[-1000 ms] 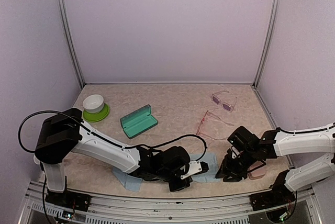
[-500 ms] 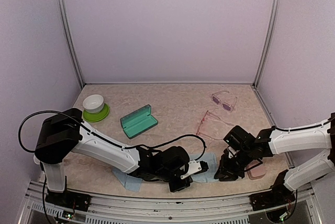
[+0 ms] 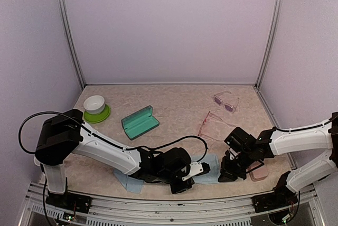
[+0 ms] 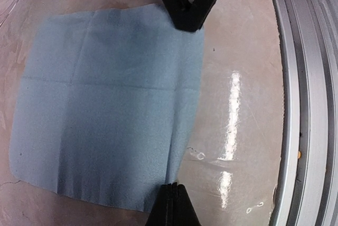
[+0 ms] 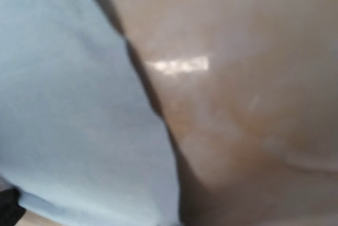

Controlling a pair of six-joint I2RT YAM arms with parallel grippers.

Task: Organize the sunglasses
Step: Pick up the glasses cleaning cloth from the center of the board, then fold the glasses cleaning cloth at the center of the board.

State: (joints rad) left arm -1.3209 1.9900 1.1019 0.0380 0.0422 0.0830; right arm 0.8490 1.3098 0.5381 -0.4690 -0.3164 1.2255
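Two pairs of sunglasses sit toward the back right of the table [image 3: 174, 96]. The pink-red pair [image 3: 210, 124] has a thin, see-through frame and long arms. The clear-framed pair [image 3: 226, 102] behind it has purplish lenses. The left gripper [image 4: 171, 206] and right gripper [image 4: 188, 19] are both closed, tips at opposite edges of the light-blue cloth [image 4: 105, 110].

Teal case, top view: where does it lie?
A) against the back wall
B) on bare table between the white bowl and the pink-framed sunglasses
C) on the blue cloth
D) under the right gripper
B: the teal case lies on the bare table, right of the white bowl and left of the pink-framed sunglasses.
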